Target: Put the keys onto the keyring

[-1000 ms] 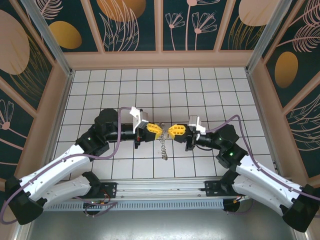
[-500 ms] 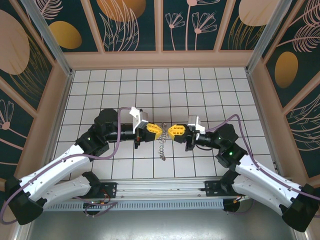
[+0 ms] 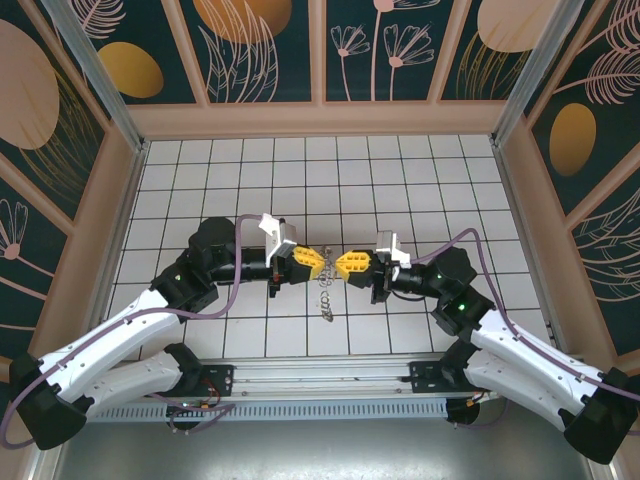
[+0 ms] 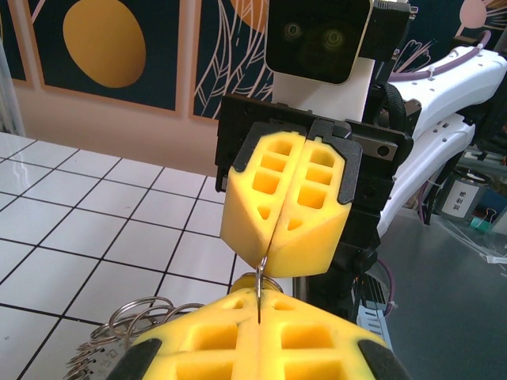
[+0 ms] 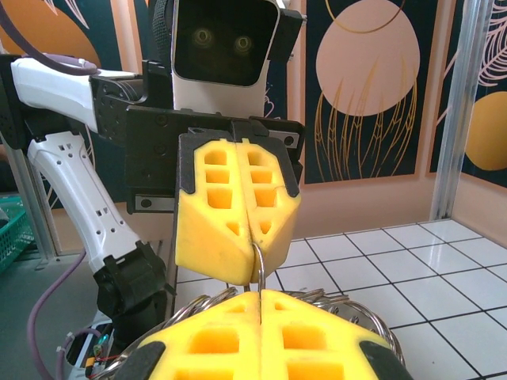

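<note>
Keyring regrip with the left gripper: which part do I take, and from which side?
Likely the top loop of the keyring, approached level from the left, jaws closing across the thin upright wire. The left gripper and right gripper both pinch it there; lower loops dangle loosely.

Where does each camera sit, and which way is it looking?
Top: above and behind, looking down at the table; both arms, left gripper, right gripper.
Left wrist: on the left arm, facing the right gripper; own yellow fingers below.
Right wrist: on the right arm, facing the left gripper; own fingers below.
Both wrist views share the wire loop the grippers pinch.
</note>
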Robot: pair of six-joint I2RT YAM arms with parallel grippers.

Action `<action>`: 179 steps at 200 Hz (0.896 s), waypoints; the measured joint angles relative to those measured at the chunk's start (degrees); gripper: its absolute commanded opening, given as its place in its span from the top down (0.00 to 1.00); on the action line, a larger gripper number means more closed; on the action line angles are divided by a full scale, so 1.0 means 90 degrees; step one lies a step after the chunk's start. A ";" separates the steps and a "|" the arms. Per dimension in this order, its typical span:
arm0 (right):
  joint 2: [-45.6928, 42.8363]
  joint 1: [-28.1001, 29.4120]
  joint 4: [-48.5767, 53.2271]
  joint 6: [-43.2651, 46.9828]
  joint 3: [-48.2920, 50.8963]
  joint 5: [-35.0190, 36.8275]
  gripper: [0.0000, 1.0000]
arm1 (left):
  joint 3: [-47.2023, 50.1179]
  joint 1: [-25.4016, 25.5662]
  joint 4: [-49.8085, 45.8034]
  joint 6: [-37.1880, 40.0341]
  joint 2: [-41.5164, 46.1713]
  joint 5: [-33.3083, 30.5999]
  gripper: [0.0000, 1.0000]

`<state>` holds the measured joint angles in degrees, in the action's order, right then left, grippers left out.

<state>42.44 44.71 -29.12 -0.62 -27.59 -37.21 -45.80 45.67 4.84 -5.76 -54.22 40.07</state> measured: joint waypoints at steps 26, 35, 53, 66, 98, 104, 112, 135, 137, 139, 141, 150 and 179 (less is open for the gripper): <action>0.0000 0.0000 -0.0002 -0.0027 0.0000 -0.0002 1.00 | 0.0000 0.0000 0.0000 0.0000 0.0002 0.0000 1.00; 0.0000 0.0000 -0.0005 -0.0034 0.0000 -0.0019 1.00 | 0.0000 0.0000 0.0000 0.0000 0.0002 0.0000 1.00; 0.0017 0.0000 -0.0027 -0.0051 0.0000 -0.0024 1.00 | 0.0000 0.0000 0.0000 0.0000 0.0002 0.0000 1.00; 0.0039 0.0000 -0.0032 -0.0075 0.0000 -0.0024 1.00 | 0.0000 0.0000 0.0000 0.0000 0.0002 0.0000 1.00; 0.0053 0.0000 -0.0080 -0.0146 0.0000 -0.0022 1.00 | 0.0000 0.0000 0.0000 0.0000 0.0000 0.0000 1.00; 0.0053 0.0000 -0.0083 -0.0148 0.0000 -0.0022 1.00 | 0.0000 0.0000 0.0000 0.0000 0.0000 0.0000 1.00; 0.0053 0.0000 -0.0083 -0.0160 0.0000 -0.0022 1.00 | 0.0000 0.0000 0.0000 0.0000 0.0000 0.0000 1.00; 0.0056 0.0000 -0.0087 -0.0165 0.0000 -0.0022 1.00 | 0.0000 0.0000 0.0000 0.0000 0.0002 0.0000 1.00; 0.0056 0.0000 -0.0090 -0.0165 0.0000 -0.0022 1.00 | 0.0000 0.0000 0.0000 0.0000 0.0002 0.0000 1.00; 0.0056 0.0000 -0.0092 -0.0165 0.0000 -0.0022 1.00 | 0.0000 0.0000 0.0000 0.0000 0.0002 0.0000 1.00; 0.0056 0.0000 -0.0095 -0.0165 0.0000 -0.0019 1.00 | 0.0000 0.0000 0.0000 0.0000 0.0000 0.0000 1.00; 0.0061 0.0000 -0.0109 -0.0165 0.0000 -0.0019 1.00 | 0.0000 0.0000 0.0000 0.0000 0.0002 0.0000 1.00; 0.0141 0.0000 -0.0153 -0.0165 0.0000 -0.0017 1.00 | 0.0000 -0.0002 0.0000 0.0000 0.0002 -0.0005 1.00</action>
<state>43.70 44.71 -30.50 -2.11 -27.59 -37.36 -45.80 45.65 4.84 -5.76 -54.19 40.03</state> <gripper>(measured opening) 0.044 0.043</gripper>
